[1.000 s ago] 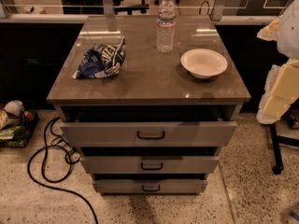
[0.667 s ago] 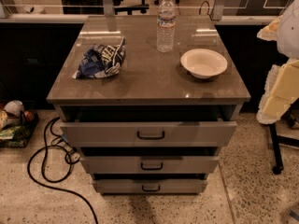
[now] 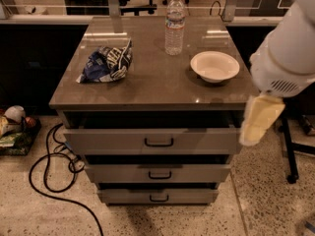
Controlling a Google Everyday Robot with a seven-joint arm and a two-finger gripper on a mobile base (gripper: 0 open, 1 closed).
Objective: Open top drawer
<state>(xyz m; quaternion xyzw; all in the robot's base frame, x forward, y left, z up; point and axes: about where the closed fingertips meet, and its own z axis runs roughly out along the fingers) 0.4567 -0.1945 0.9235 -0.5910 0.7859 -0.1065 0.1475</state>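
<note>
Standing pulled out a little beneath the tabletop point(image 3: 157, 88), the top drawer point(image 3: 108, 140) shows a flat grey front with a small black bar handle point(image 3: 159, 142) at centre and a dark gap behind it. The yellowish hand point(image 3: 260, 121) hangs just beside its right end; whether it is open or closed cannot be told. Farther back on the tabletop lie a crumpled bag point(image 3: 107, 62), a white bowl point(image 3: 214, 66) and a water bottle point(image 3: 174, 24).
</note>
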